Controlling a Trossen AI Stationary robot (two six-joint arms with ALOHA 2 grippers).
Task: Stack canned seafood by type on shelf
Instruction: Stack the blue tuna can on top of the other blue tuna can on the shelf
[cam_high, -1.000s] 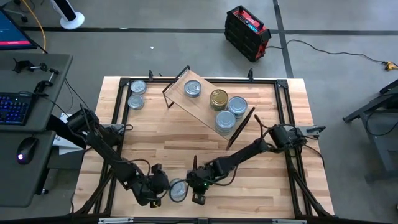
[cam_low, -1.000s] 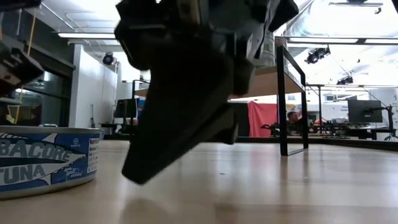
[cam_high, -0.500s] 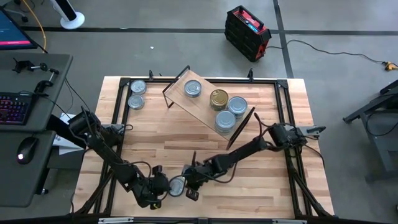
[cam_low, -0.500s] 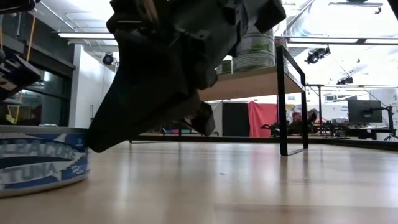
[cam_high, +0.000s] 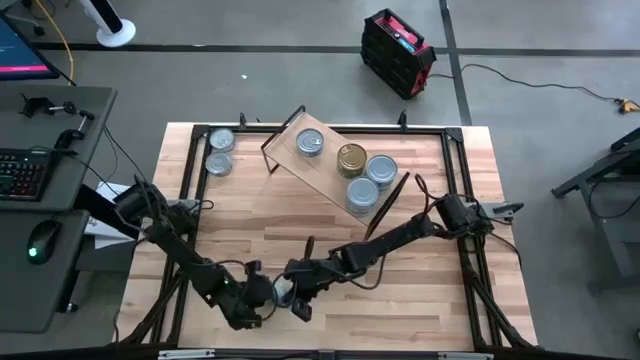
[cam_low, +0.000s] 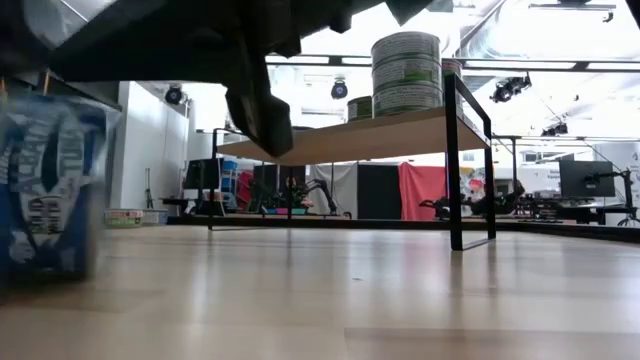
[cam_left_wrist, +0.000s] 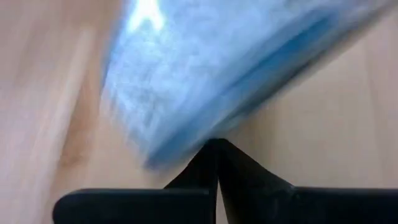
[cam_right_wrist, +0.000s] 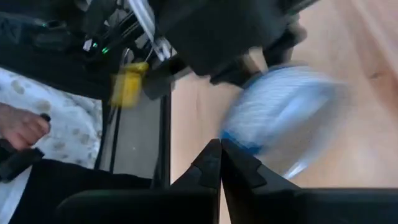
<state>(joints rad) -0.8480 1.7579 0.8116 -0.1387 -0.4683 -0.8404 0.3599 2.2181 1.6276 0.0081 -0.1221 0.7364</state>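
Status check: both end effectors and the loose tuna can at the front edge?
Left end effector and right end effector both shut, flanking small blue-labelled round tin. Tin not gripped, looks tipped on edge. Light-wood shelf far behind; nothing between.

The right gripper (cam_high: 292, 297) sits farther toward the left gripper (cam_high: 262, 300) than before. The small round blue-labelled tuna tin (cam_low: 45, 190) between them, earlier lying flat on the table, now stands tilted on edge.
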